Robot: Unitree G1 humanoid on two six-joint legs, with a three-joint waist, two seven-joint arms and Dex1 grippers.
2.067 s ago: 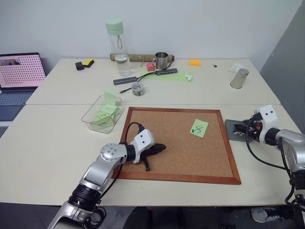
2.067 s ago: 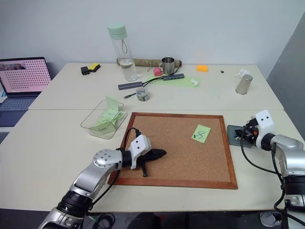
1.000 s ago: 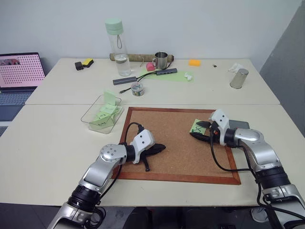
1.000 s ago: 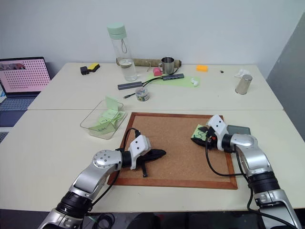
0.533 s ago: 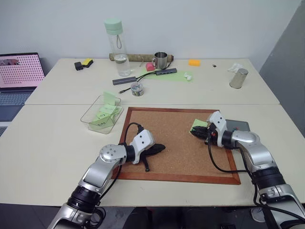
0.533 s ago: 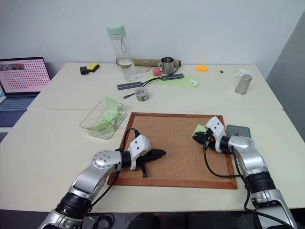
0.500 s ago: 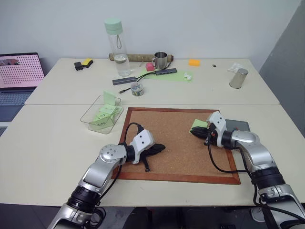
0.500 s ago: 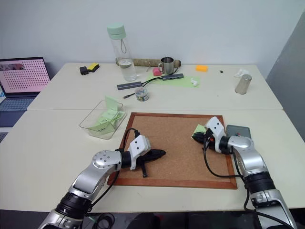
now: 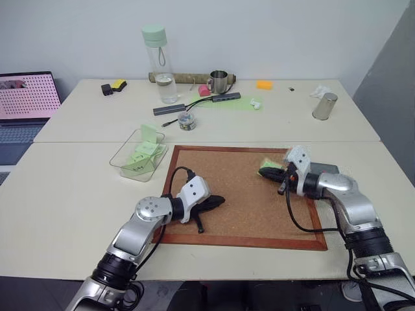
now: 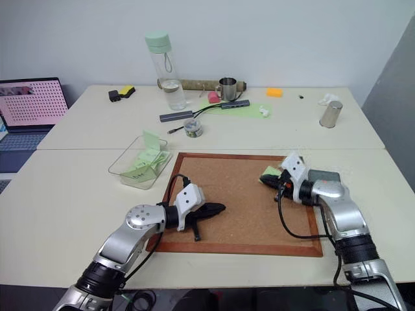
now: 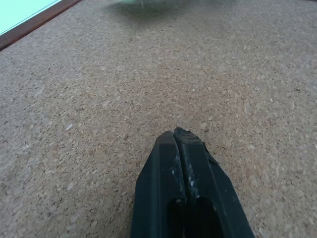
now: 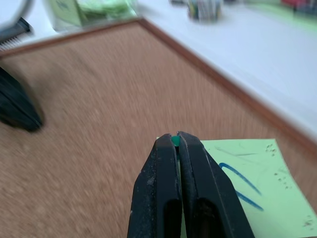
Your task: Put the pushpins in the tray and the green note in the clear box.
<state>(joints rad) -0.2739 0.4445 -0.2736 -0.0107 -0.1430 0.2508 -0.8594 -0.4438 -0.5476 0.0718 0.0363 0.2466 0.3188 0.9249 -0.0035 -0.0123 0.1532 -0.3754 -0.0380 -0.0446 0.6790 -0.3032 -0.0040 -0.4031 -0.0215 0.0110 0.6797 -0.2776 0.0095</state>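
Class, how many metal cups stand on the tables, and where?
2. A handled mug at the back, right of the water bottle; a handleless tumbler near the far right corner.

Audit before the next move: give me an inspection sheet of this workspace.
Surface: pale table carrying a wood-framed corkboard.
Job's things: dark green pushpin pinched over the board; green note under the right fingers; tray beside the board; clear box holding green notes.
Clutter: mint-capped bottle, metal mug, glass jar, steel cup.
Grippers: left gripper shut over cork; right gripper shut on pushpin.
Cables: black wrist cables; USB hub.
Surroundings: laptop.
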